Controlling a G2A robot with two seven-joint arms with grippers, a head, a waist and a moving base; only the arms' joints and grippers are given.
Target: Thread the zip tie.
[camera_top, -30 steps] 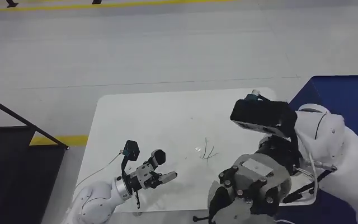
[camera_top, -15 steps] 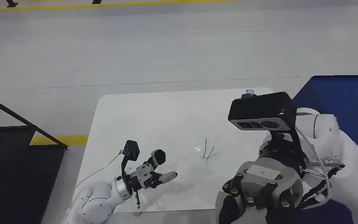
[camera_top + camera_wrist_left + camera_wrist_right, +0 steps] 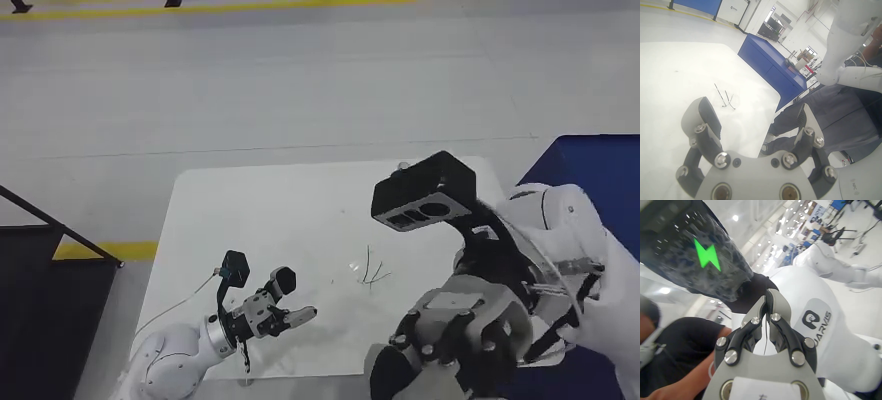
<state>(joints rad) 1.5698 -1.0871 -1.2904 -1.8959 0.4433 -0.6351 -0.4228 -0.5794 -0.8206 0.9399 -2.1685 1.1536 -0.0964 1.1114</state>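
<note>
Pick-up looks done, threading not begun — right gripper (image 3: pixel 766 298) held high, jaws pinched shut on a thin black zip tie (image 3: pixel 765 332); left gripper (image 3: pixel 296 297) jaws wide, empty, well above the desk (image 3: pixel 250 210) near loose ties (image 3: pixel 372 270) — next likely needs tail aligned to head.

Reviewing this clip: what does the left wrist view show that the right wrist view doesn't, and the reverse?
Left wrist view, not the right: the left tool open and empty at the white table edge, with loose zip ties lying on the table ahead of it. Right wrist view, not the left: the right tool shut on a thin black zip tie. Shared: each shows its arm's own tool and zip ties, though not the same pieces.
</note>
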